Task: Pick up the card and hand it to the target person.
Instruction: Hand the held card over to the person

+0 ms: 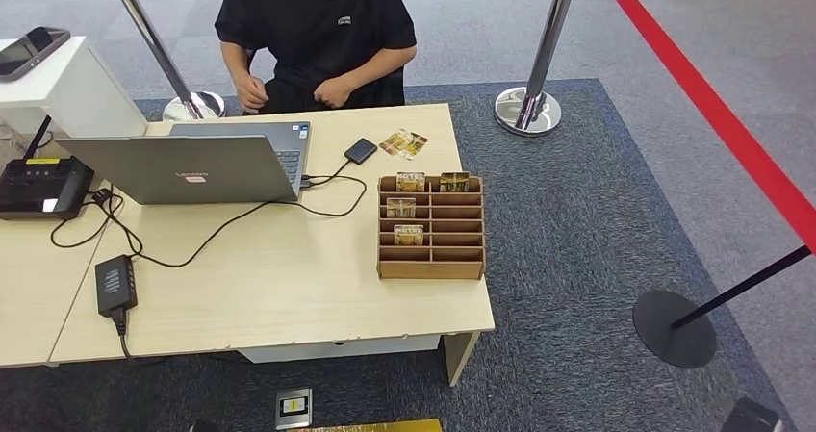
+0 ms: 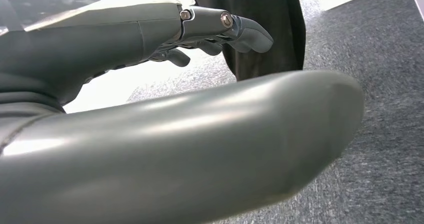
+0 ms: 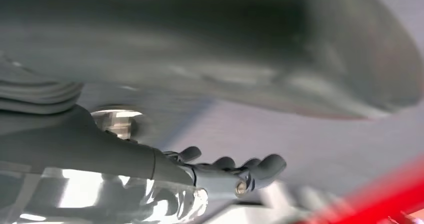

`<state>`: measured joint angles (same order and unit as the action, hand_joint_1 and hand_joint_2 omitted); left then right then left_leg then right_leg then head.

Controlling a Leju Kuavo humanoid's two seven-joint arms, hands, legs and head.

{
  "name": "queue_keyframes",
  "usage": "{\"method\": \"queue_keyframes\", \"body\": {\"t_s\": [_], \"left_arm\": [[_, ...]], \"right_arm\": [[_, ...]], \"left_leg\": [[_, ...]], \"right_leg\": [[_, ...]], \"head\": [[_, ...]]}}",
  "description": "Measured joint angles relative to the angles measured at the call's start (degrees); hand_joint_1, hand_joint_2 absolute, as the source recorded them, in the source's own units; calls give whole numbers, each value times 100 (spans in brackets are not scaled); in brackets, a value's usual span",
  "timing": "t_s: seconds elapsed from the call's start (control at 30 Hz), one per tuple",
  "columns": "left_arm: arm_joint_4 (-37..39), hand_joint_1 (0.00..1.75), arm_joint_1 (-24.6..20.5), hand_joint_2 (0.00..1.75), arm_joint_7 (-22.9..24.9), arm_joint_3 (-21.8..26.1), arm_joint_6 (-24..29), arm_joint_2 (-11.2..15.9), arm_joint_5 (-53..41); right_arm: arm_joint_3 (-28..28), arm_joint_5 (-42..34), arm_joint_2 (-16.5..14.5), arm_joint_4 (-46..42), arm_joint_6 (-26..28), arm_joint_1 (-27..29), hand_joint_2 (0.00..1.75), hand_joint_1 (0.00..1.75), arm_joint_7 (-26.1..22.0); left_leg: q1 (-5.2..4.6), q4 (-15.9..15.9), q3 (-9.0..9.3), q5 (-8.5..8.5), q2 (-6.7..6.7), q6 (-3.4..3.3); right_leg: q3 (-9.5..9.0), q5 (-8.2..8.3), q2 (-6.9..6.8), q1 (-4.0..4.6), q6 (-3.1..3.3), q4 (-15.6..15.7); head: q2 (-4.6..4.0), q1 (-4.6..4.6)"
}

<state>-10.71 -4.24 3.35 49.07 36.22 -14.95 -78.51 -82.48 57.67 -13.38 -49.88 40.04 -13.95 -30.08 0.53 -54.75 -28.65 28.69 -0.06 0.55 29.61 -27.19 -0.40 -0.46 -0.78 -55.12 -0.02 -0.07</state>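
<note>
At the desk's right end, card rack untouched; both hands empty, fingers loosely apart; approach the near card from above.

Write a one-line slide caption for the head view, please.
Seated person behind a desk with laptop and wooden card rack; one card lies loose.

Four cards in the wooden rack — one more card loose on the desk — one laptop, one person.
</note>
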Motion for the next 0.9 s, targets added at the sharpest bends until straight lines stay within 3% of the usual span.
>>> {"method": "queue_keyframes", "body": {"t_s": [0.27, 0.43, 0.53, 0.77, 0.9], "left_arm": [[0, 0, -18, 0, -100, 22, 8, 0, 37], [0, 0, -18, 0, -160, 55, 10, 1, 73], [0, 0, -19, 0, -176, 66, 10, 4, 87], [0, 0, -18, 0, -216, 70, 0, 26, 34], [0, 0, -18, 0, -225, 70, -7, 37, 42]], "right_arm": [[-233, 2151, 243, 1410, 0, 272, 0, 0, 1878], [-220, 2791, 385, 2530, -100, 387, 0, 0, 2868], [-205, 2978, 422, 3004, -522, 416, 0, 0, 3163], [0, 3198, 418, 3562, -2217, 449, 0, 0, 3498], [344, 3234, 377, 3680, -2605, 445, 0, 0, 3471]], "left_leg": [[2, 1, 2, 0, 4, 0], [2, 1, 1, -1, 4, 1], [2, 2, 0, 0, 4, 1], [2, 2, 0, -1, 4, 1], [2, 2, 1, -1, 4, 0]], "right_leg": [[1, 0, 0, 3, 0, 0], [0, 0, 0, 3, 0, -1], [0, 0, 0, 3, 0, -1], [-1, 0, 0, 3, 0, -1], [-2, 0, 0, 2, 0, -1]], "head": [[0, 0], [0, 0], [0, 0], [0, 0], [0, 0]]}}
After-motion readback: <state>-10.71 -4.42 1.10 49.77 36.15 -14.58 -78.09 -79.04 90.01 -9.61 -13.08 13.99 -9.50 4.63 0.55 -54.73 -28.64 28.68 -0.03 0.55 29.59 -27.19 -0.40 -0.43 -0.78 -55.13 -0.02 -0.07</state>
